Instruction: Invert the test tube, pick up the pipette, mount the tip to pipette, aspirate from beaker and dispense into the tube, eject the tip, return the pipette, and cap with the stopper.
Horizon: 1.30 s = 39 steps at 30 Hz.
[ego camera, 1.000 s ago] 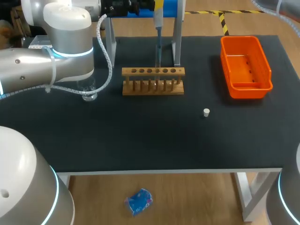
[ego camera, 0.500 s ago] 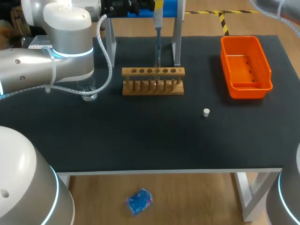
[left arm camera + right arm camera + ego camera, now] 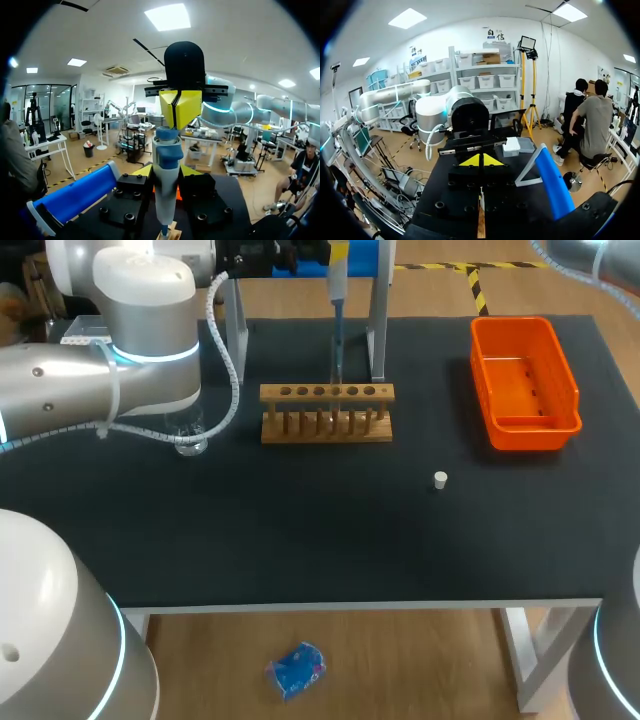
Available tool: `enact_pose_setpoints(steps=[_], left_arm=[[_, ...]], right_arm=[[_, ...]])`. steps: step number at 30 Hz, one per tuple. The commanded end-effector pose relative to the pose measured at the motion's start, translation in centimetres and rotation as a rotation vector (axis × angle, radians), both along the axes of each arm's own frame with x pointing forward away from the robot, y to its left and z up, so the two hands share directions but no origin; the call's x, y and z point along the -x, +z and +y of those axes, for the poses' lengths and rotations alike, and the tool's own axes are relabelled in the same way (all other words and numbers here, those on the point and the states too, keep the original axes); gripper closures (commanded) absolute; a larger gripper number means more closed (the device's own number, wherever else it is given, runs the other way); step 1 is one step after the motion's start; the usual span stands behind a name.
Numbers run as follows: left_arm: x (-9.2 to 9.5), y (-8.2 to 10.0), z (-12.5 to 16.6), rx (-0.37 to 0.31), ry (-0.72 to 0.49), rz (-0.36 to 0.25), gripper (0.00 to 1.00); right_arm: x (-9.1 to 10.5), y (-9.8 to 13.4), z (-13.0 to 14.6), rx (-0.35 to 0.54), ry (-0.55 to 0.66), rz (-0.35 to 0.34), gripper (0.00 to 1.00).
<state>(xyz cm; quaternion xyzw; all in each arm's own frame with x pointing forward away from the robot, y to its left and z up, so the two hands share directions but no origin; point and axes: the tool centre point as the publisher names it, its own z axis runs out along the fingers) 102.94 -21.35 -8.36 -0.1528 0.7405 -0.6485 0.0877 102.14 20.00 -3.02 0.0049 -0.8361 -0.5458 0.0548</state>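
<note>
only the right arm has moved in the last second, down a little: the pipette [image 3: 338,285] is held upright over the wooden rack [image 3: 327,412], its tip in a tube, and the stopper [image 3: 440,479] lies on the table [image 3: 300,540], well apart. the left gripper [image 3: 166,172] seems closed on the pipette body; the right gripper [image 3: 480,160] is closed on nothing. so i judge this the emptying into the tube, with the right gripper pressing the plunger.

Rack [image 3: 327,412]: upper middle of my table.
Pipette [image 3: 338,310]: in left gripper, above rack, tip in the tube.
Beaker [image 3: 190,435]: left of rack.
Bin [image 3: 524,380]: upper right.
Stopper [image 3: 440,479]: right of centre.
</note>
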Motion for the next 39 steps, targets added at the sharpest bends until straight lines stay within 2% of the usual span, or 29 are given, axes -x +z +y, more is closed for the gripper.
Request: enact_pose_setpoints(steps=[1,8,21,27,31,32,33,34,39], left_arm=[[-0.1,0.5,0.0,0.006,0.002,-0.003,1.00],[-0.1,0.5,0.0,0.006,0.002,-0.003,1.00],[-0.1,0.5,0.0,0.006,0.002,-0.003,1.00],[-0.1,0.5,0.0,0.006,0.002,-0.003,1.00],[-0.1,0.5,0.0,0.006,0.002,-0.003,1.00],[-0.1,0.5,0.0,0.006,0.002,-0.003,1.00],[-0.1,0.5,0.0,0.006,0.002,-0.003,1.00],[-0.1,0.5,0.0,0.006,0.002,-0.003,1.00],[-0.1,0.5,0.0,0.006,0.002,-0.003,1.00]], right_arm=[[0.2,0.0,-0.3,-0.003,-0.004,-0.008,1.00],[-0.3,2.1,-0.3,-0.023,-0.009,-0.049,1.00],[-0.7,4.2,-0.3,-0.042,-0.007,-0.097,1.00],[-1.2,4.3,-2.2,-0.076,-0.057,-0.125,1.00],[-1.5,4.0,-3.8,-0.075,-0.108,-0.181,1.00],[-1.5,4.0,-4.0,-0.074,-0.116,-0.198,0.88],[-1.4,3.8,-4.2,-0.083,-0.124,-0.207,0.13],[-1.4,3.7,-4.3,-0.080,-0.131,-0.218,0.00],[-1.0,2.9,-5.4,-0.035,-0.172,-0.365,0.00]])
